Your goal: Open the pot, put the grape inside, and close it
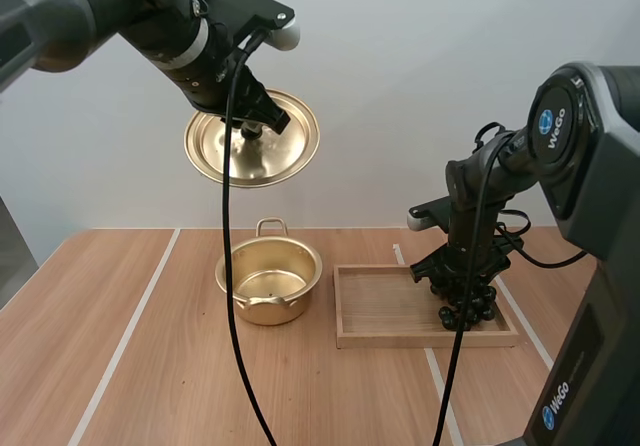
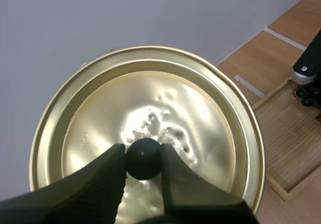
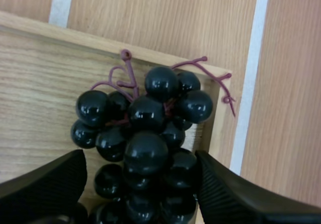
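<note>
"WeGo" reads on the right arm's joint cap [image 1: 548, 126]; again on its lower housing [image 1: 553, 407].

The pot [image 1: 268, 284] stands on the counter [image 1: 150, 366], just left of the tray [image 1: 420, 341]. The grapes [image 1: 466, 311] lie in the tray's right near corner, the right claw [image 1: 455, 278] straddling them. The lid [image 1: 290, 156] hangs high above the pot, pinched in the left claw [image 1: 262, 121].
</note>
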